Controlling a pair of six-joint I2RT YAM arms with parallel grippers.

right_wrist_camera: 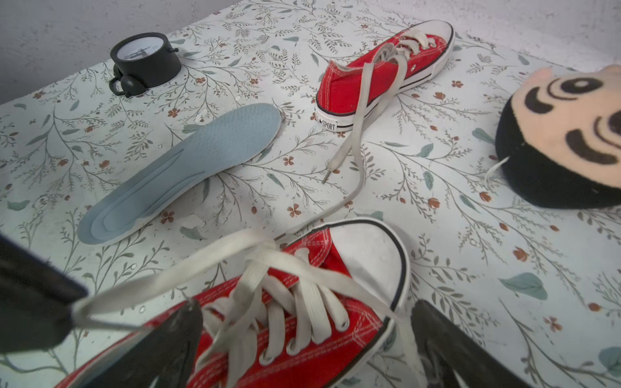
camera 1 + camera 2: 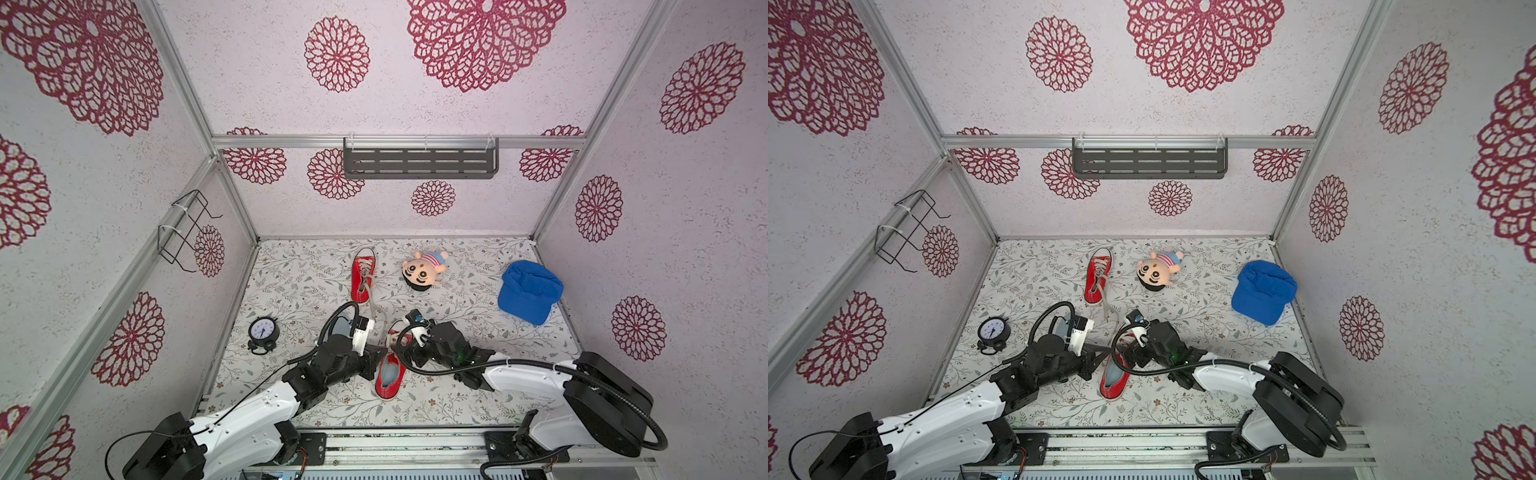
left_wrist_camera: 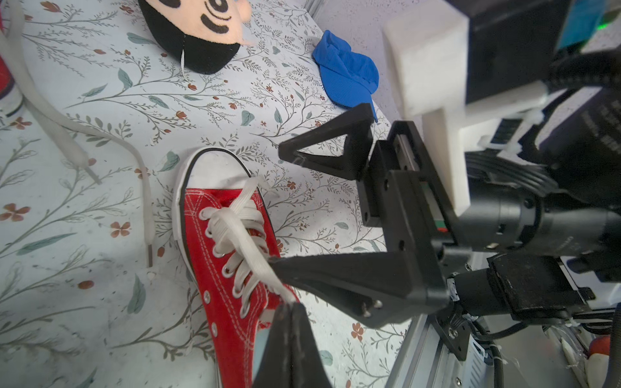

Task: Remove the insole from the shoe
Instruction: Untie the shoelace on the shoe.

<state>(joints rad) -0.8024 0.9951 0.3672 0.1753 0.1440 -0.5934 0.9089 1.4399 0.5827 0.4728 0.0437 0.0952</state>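
Mostly hidden behind the left arm (image 2: 266, 399) in both top views, the loose insole (image 1: 181, 171) lies plain on the desk (image 1: 437, 188) in the right wrist view. A second insole (image 2: 390, 375) fills the near shoe (image 2: 384, 392). Left gripper (image 3: 289, 310) jaws clench its lace (image 1: 242, 236); right gripper (image 1: 305, 312) jaws gape astride it.

We count 2 red shoes, the near shoe (image 2: 384, 394) at lower centre and the far shoe (image 2: 363, 276) above it, with 2 white laces, the near lace (image 3: 233, 231) and the far lace (image 1: 363, 161). We spot 2 pale blue insoles, the loose insole (image 1: 181, 171) and the fitted insole (image 2: 390, 375). Then 1 clock (image 2: 262, 331), 1 doll (image 2: 422, 272), 1 cap (image 2: 528, 291), 1 shelf (image 2: 419, 164), 1 wire rack (image 2: 185, 230).
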